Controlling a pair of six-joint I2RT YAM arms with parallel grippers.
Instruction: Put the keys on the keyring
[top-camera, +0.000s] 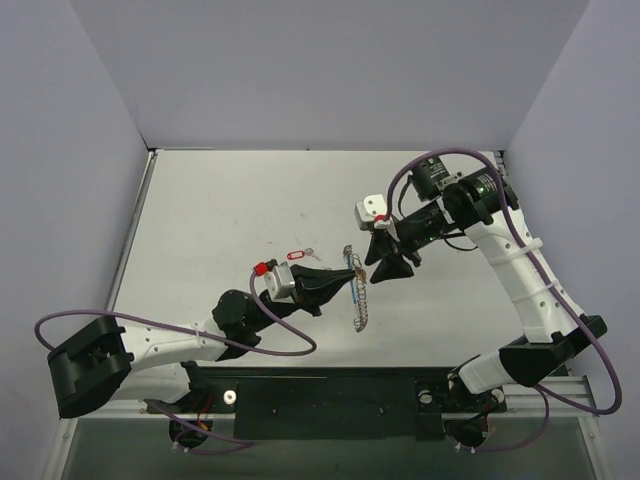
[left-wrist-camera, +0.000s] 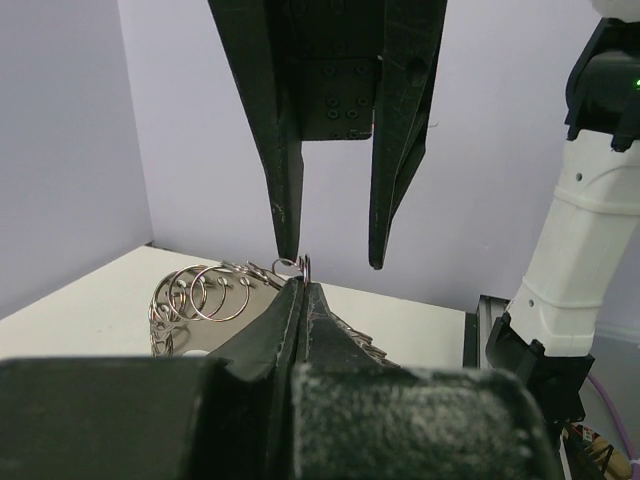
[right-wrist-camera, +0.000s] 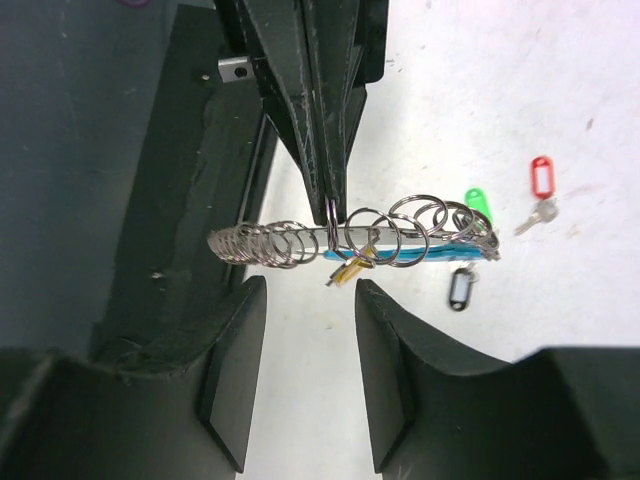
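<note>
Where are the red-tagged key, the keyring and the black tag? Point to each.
red-tagged key (right-wrist-camera: 541, 178), right wrist view, on its red tag.
keyring (right-wrist-camera: 265, 244), right wrist view, on its tight left coils.
black tag (right-wrist-camera: 461, 289), right wrist view, on the tag's middle.

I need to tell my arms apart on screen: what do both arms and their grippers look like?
The left arm and right arm: white shells, black joints and bases, a purple cable looped along each. The left gripper and right gripper: two black tapered fingers. A red fitting marks the left wrist; a green light shows on the right arm.
</note>
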